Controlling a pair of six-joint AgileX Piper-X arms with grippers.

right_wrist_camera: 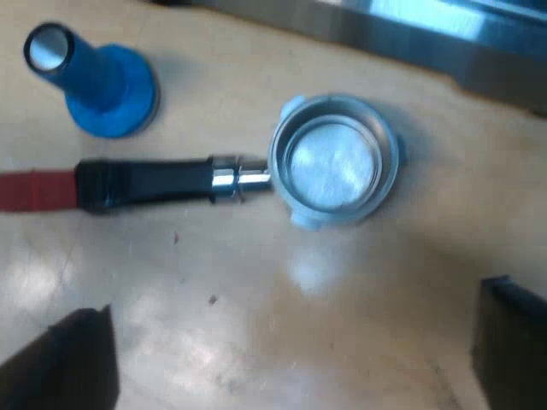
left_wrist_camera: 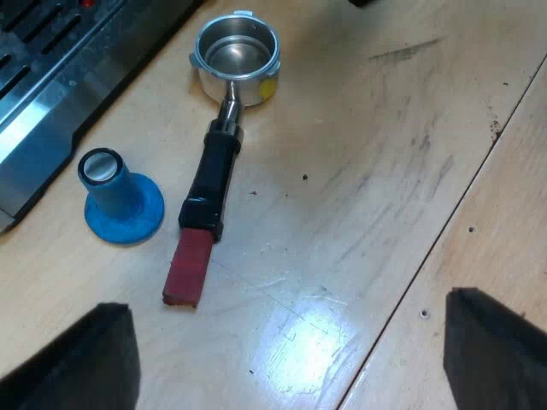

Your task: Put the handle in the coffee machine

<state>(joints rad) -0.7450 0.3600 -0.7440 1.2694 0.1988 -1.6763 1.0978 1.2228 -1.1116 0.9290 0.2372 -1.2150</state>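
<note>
Holding left hand [left_wrist_camera: 282, 367] released and spread wide over the tabletop [left_wrist_camera: 385, 171]; holding right hand [right_wrist_camera: 286, 359] released likewise. Seeing metal holder [left_wrist_camera: 218, 162] lying loose on the tabletop, basket up, touching neither hand, just beside upright blue tamper [left_wrist_camera: 120, 201], near espresso machine [left_wrist_camera: 60, 77]

Of the left pincer [left_wrist_camera: 286, 359] two matte black fingers [left_wrist_camera: 73, 363] show — broad, blocky slabs with flat, dull faces, one rising to a blunt squared corner, the other cut with a slanted upper edge. The right pincer [right_wrist_camera: 286, 354] wears the same pair of black fingers [right_wrist_camera: 513, 342], one a dark wedge with a sloping top, the other squarer with a hard upright side — both uniformly black, straight-edged and matte throughout.
</note>
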